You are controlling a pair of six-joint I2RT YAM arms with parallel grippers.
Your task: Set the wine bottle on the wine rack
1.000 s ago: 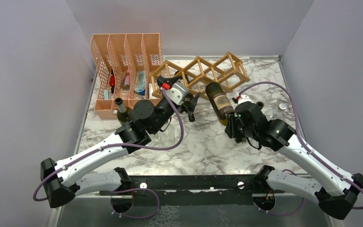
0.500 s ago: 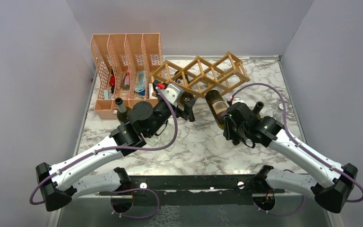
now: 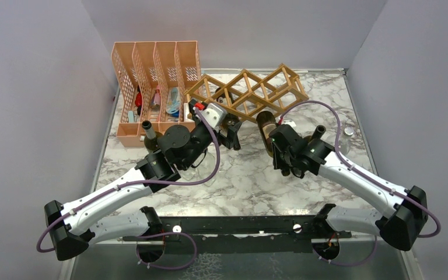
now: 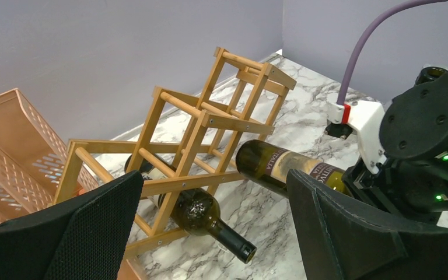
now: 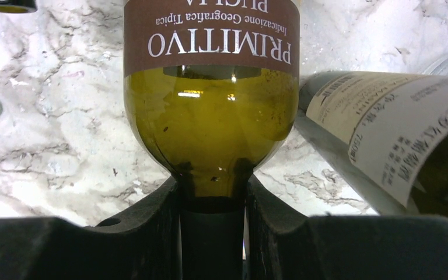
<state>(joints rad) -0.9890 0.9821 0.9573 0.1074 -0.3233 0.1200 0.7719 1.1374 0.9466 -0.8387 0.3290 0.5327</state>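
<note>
Neck clamped in the right gripper [image 5: 212, 201], the wine bottle [image 3: 264, 125] lies base-first toward the wine rack [image 3: 251, 90] up-frame; left gripper [image 3: 236, 135] gapes.

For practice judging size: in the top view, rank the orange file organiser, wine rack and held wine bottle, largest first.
1. orange file organiser
2. wine rack, close behind
3. wine bottle, partly hidden

Green glass wine bottle [image 5: 210, 134] fills centre frame, shoulder toward the camera, brown label [image 5: 210, 35] reading PRIMITIVO upside down. Right gripper [image 5: 212, 204] is clamped on its neck, black fingers [image 5: 151, 221] pressed to either side. Second bottle [image 5: 385, 128] with pale label stands upright at right, just beside it. Grey-veined marble table [image 5: 52, 116] underneath.
</note>
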